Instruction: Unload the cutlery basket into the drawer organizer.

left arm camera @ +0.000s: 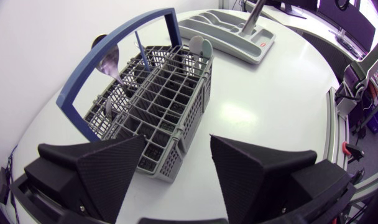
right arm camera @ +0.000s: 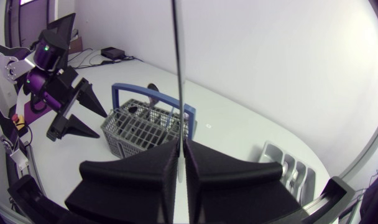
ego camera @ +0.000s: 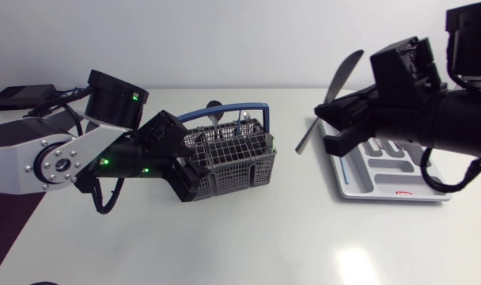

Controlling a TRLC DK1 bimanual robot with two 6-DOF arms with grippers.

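The left end effector (left arm camera: 177,142) stands wide open at the left end of the basket (ego camera: 242,170), its matte, ridged black wedges on either side of the near-left corner. Whether they touch the mesh I cannot tell. The right end effector (right arm camera: 181,149) is clamped on a knife (ego camera: 339,79) of flat, bright steel. It is tilted with the broad blade end uppermost and held in the air over the left edge of the organizer (ego camera: 359,190).

The basket sits near the middle of the white desk (ego camera: 264,237). It is a grey plastic grid of small square cells, and a blue hoop handle (ego camera: 229,106) arches along its far side. A shiny spoon (left arm camera: 108,60) leans bowl-up under that hoop, and a few pale-tipped pieces stand toward the right end.

The organizer lies well apart to the right — a pale grey moulded tray with long curved slots. A black box (ego camera: 23,96) with cables lies at the desk's far-left corner, behind the left arm.
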